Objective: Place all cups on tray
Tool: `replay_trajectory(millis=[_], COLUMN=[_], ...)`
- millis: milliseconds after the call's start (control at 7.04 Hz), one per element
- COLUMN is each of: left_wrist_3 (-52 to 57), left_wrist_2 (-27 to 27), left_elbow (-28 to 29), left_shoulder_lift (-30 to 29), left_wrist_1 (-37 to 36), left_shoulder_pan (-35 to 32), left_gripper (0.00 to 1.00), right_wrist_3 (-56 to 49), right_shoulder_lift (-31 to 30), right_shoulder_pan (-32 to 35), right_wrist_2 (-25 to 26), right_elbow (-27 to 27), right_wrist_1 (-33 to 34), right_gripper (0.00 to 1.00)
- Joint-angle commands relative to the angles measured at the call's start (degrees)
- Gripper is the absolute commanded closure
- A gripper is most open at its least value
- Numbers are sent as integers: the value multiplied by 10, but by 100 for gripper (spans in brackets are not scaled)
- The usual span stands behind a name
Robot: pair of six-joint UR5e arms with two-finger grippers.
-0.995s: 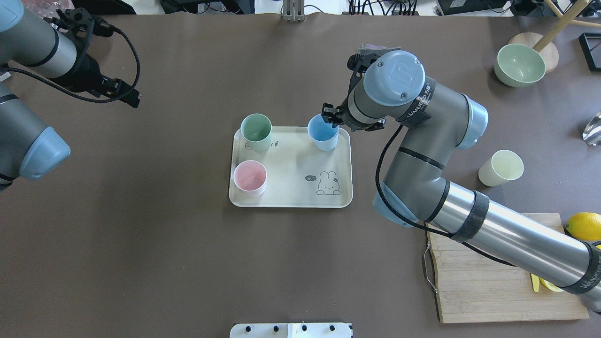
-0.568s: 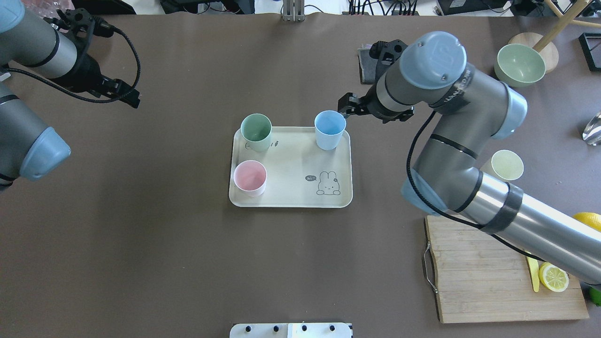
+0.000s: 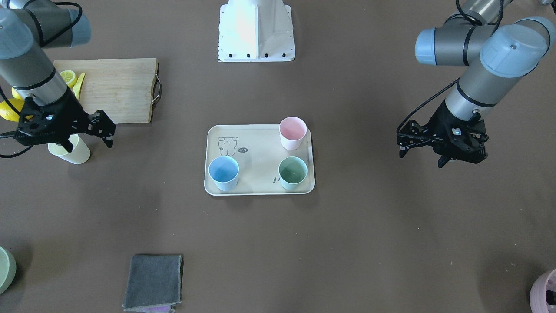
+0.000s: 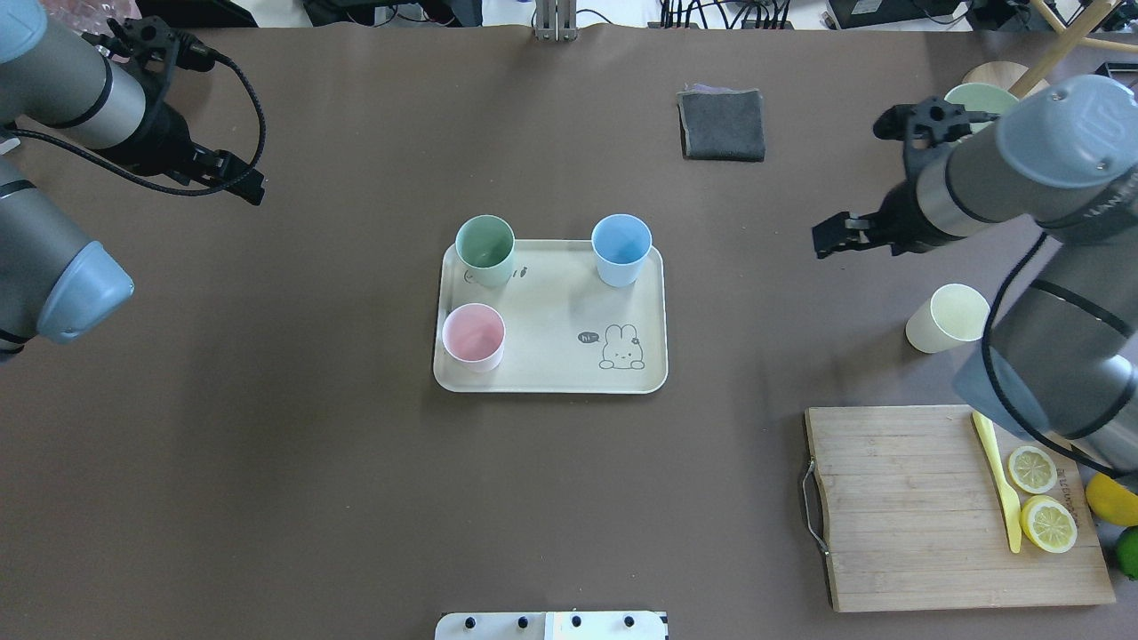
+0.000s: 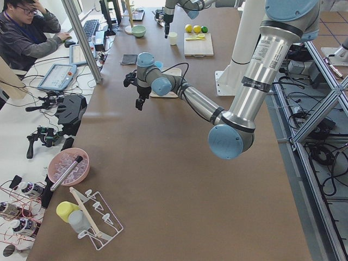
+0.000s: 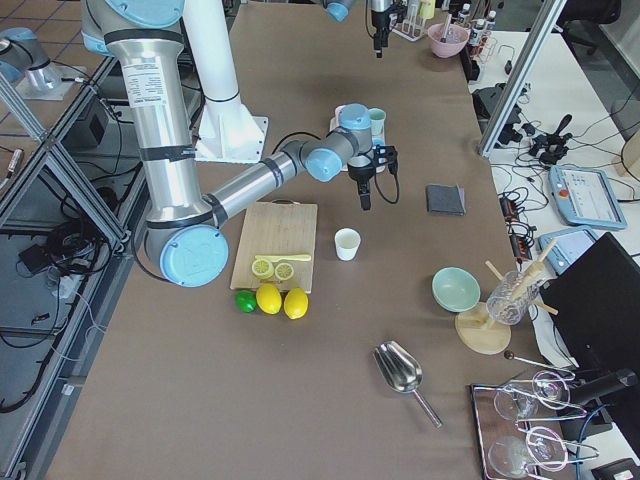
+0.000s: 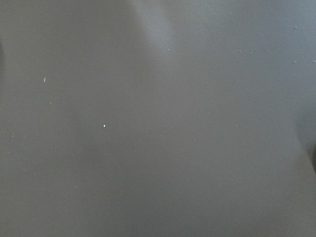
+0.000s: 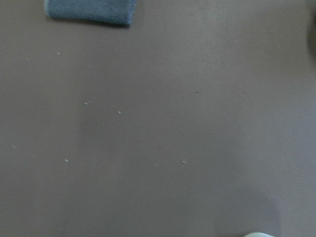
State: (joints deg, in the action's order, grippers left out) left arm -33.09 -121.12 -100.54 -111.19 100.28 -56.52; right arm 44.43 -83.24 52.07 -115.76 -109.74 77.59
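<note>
The cream tray (image 4: pixel 551 329) with the rabbit drawing lies mid-table. On it stand a green cup (image 4: pixel 484 249), a blue cup (image 4: pixel 621 249) and a pink cup (image 4: pixel 474 336). A pale yellow cup (image 4: pixel 948 317) stands upright on the table to the right, off the tray. My right gripper (image 4: pixel 831 238) is open and empty, above the table between the tray and the yellow cup. In the front view it (image 3: pixel 109 134) hangs just beside the yellow cup (image 3: pixel 71 151). My left gripper (image 4: pixel 240 182) is open and empty at the far left, also seen in the front view (image 3: pixel 400 142).
A wooden cutting board (image 4: pixel 898 507) with lemon slices and a yellow knife lies at the near right. A folded grey cloth (image 4: pixel 722 124) lies beyond the tray. A green bowl (image 4: pixel 973 93) sits at the far right, partly behind my right arm.
My right gripper has left the blue cup standing on the tray and swung away to the right, toward the yellow cup. The left arm has not moved.
</note>
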Motion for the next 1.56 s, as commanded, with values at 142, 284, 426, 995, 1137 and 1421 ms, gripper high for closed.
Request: replay_trajectory(millis=[142,284,426,995,1137,1421], left_wrist_3=[-2,-2,-2,-12,-19,-23], left_wrist_2=[0,0,1,2,2,2], left_elbow=[0,0,0,-4,-4,-3], left_shoulder_lift=[-1,-1,-1,-2,-2,-2], left_wrist_1=[0,0,0,1,4,10], left_shoulder_pan=[1,1,1,2,2,4], left_gripper=[2,2,2,2,2,2], right_wrist_3=[-130,-127,-115,-30,-31,-26], right_shoulder_lift=[-91,-108,-112,-66,-76,-96], right_shoulder_pan=[53,53,52,11,5,-9], right_wrist_2=[-24,-24,-24,-15,-9,-8], right_elbow=[13,36,55,86,88,90], right_wrist_1=[-31,-79,-107,-109,-111,-149], right_gripper=[0,0,0,13,20,29])
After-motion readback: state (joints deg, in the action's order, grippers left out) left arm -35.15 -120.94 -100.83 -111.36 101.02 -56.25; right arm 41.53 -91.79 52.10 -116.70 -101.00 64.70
